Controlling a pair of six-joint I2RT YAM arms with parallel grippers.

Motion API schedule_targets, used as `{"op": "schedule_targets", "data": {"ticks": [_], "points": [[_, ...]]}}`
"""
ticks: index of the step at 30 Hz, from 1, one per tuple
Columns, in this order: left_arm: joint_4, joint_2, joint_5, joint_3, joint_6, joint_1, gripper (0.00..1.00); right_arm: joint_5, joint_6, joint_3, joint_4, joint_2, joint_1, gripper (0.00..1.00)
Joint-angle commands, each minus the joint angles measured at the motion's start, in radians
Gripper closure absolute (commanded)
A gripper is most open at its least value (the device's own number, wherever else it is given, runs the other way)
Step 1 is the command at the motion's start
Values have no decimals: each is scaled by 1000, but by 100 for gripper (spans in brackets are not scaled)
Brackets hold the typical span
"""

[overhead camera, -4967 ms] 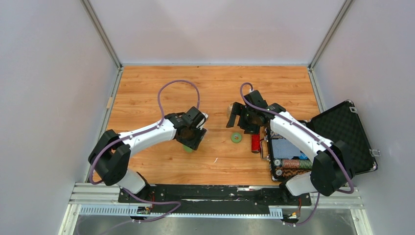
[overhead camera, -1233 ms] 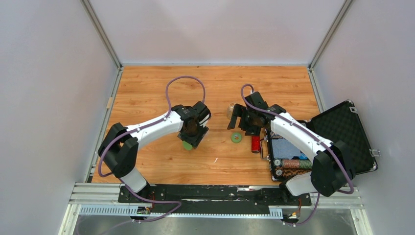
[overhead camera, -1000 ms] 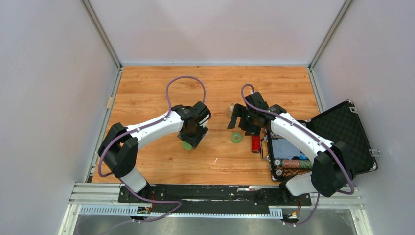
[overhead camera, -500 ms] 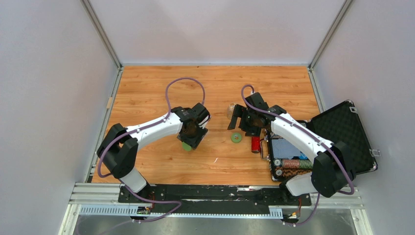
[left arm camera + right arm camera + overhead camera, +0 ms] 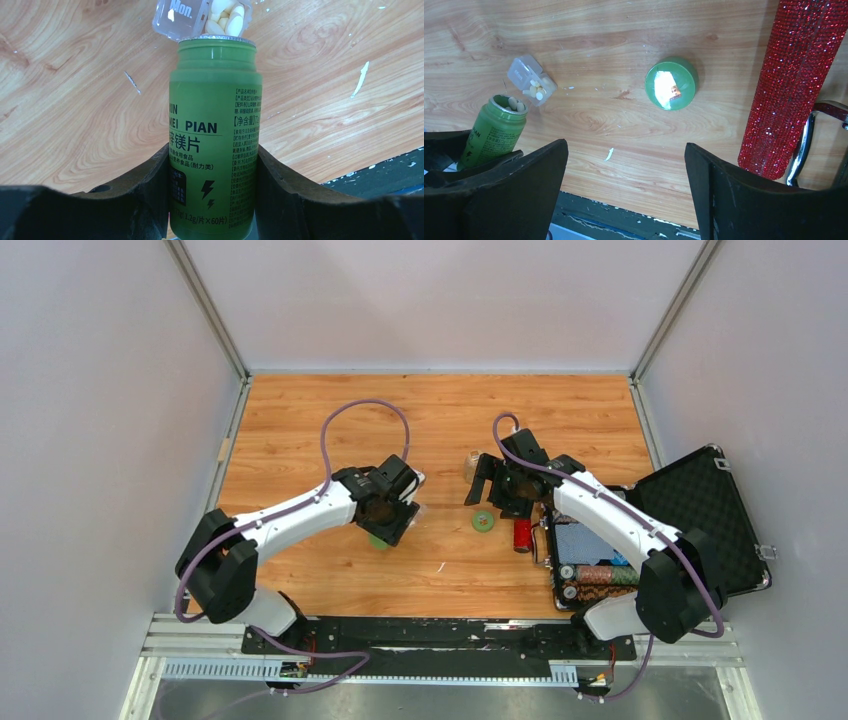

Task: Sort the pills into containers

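Left gripper [image 5: 212,170] grips the green bottle [image 5: 215,100] by its lower body; within the last half-second its arm has swung toward the lower left of the top view, re-angling the bottle; the open mouth sits just beside the clear box [image 5: 200,17] at the top centre of the left wrist view, white pills [image 5: 225,20] already inside; pouring seems under way; right gripper [image 5: 624,150] hangs wide open, unmoved, over the green cap [image 5: 671,82].
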Motion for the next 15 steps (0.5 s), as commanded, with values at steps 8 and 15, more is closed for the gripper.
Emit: {"op": "schedule_targets", "data": {"ticks": [8,15], "points": [[92,-163,-34,-54,-26,-6,100,-19,12,27,24,1,-5,12],[160,-290,-82,-93,-13,-6,100,-29,6,23,28,5,-5,12]]}}
